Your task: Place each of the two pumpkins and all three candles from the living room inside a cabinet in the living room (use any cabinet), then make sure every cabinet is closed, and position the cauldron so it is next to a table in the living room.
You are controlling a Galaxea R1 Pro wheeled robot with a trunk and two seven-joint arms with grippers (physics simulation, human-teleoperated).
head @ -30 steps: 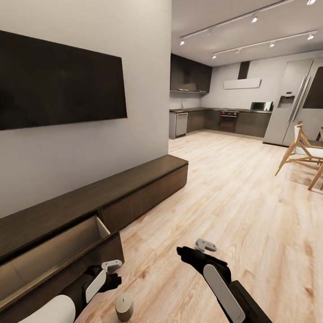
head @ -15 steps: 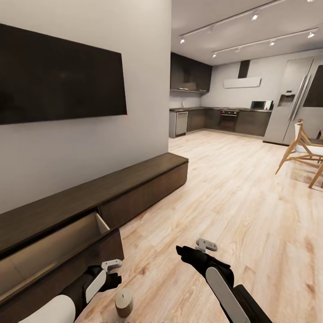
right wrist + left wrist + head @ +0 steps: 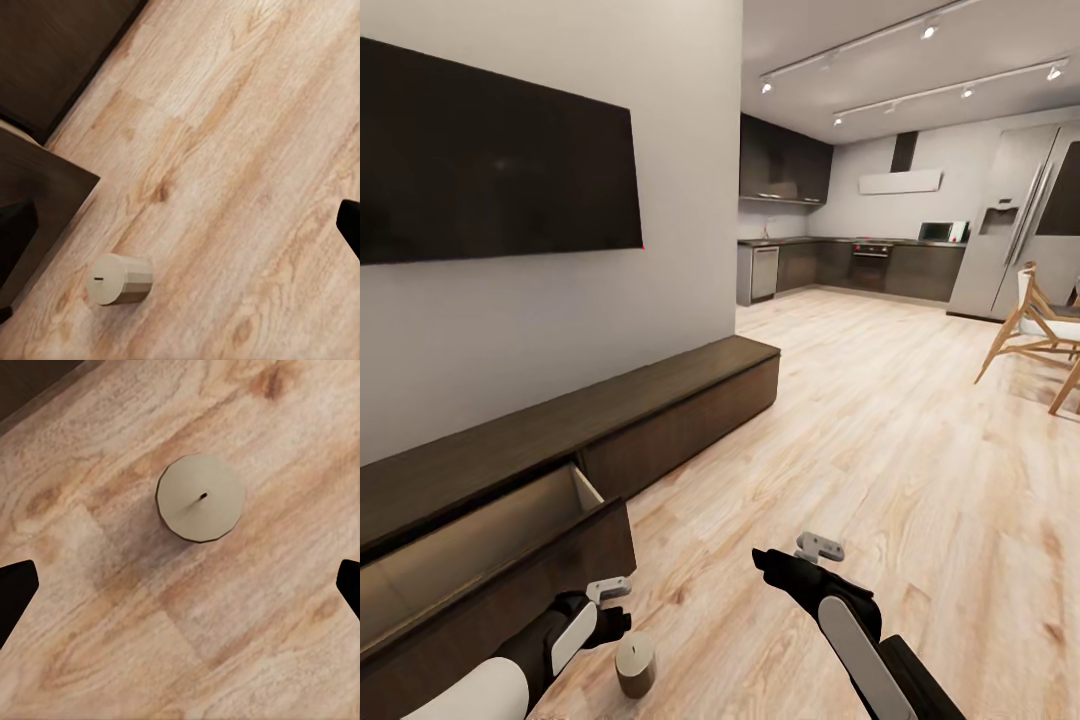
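Observation:
A short grey-brown candle stands upright on the wood floor just in front of the open drawer of the long dark-brown cabinet. My left gripper hovers above and beside it. In the left wrist view the candle shows from above, its wick visible, with the open left gripper empty and set off from it. My right gripper is open over bare floor to the candle's right. The right wrist view has the candle next to the drawer's corner.
A black TV hangs on the wall above the cabinet. Wood floor stretches ahead to a kitchen with dark units and a fridge. Wooden chairs stand at the right.
The whole head view has shifted a little, so the candle now shows fully, nearer my left gripper. Both arms keep about the same pose.

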